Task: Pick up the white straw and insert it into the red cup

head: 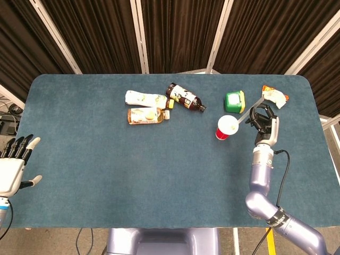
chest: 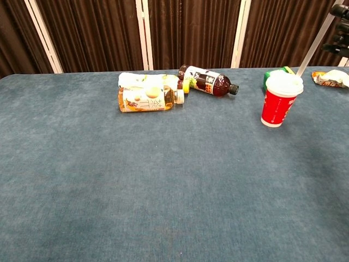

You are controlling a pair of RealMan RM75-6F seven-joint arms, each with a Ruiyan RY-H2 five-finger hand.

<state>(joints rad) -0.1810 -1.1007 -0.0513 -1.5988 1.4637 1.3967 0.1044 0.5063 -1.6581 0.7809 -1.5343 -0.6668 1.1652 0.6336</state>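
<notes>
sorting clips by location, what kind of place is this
Probably a lab or test room, not a home: dark curtain panels behind a blue felt-covered table, cables on the floor, and drinks laid out like props.

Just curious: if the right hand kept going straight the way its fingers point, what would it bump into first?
Probably the dark curtain beyond the right hand, which holds the white straw; depth is unclear.

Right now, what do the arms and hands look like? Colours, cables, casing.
Right arm: glossy lavender-silver tube segments with a rounded elbow joint; a thin black cable loops loose beside the forearm. Right hand: dark black fingers on a pale grey-white palm block. Left hand: white boxy palm, black fingers with pale tips, at the left edge of the head view. No markings legible.
</notes>
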